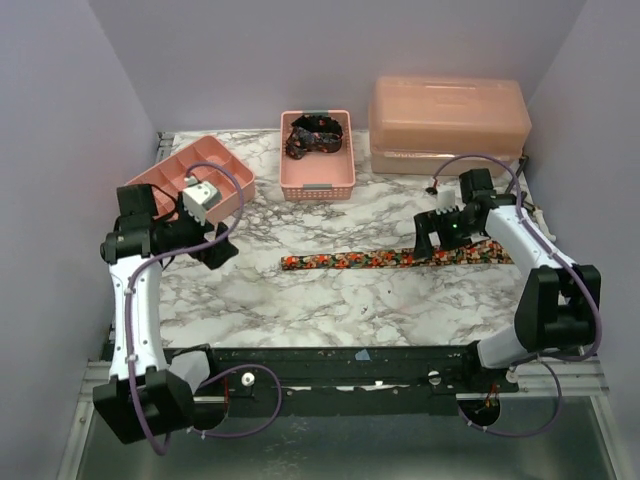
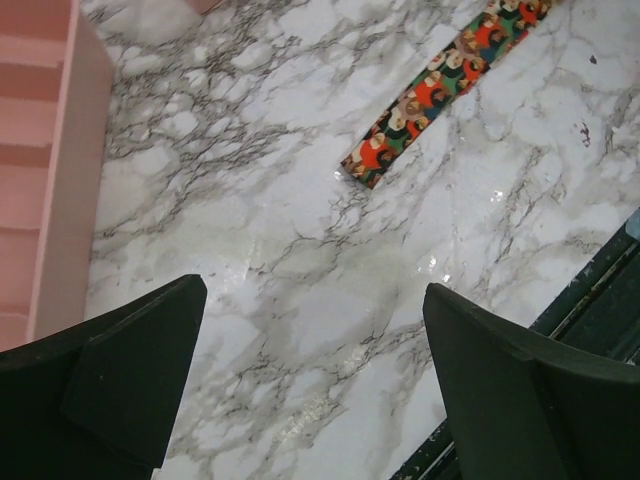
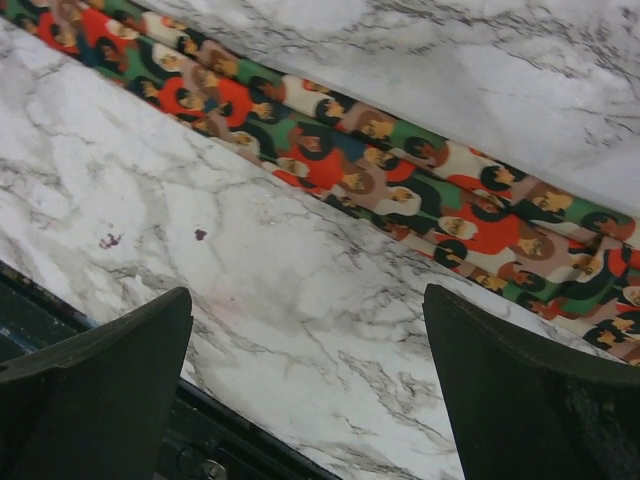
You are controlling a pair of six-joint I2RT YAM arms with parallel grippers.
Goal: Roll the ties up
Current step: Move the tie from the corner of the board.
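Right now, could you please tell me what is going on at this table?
Two robot arms are set to roll ties. A patterned tie lies flat and unrolled on the marble table, and neither arm holds it. The right gripper hangs open just beside the tie, and the left gripper hangs open over bare table near the tie's narrow end. A dark tie sits bundled in the pink basket.

Printed tie, red, orange and green, is laid flat and unrolled across the desk; black tie is bundled in pink basket.
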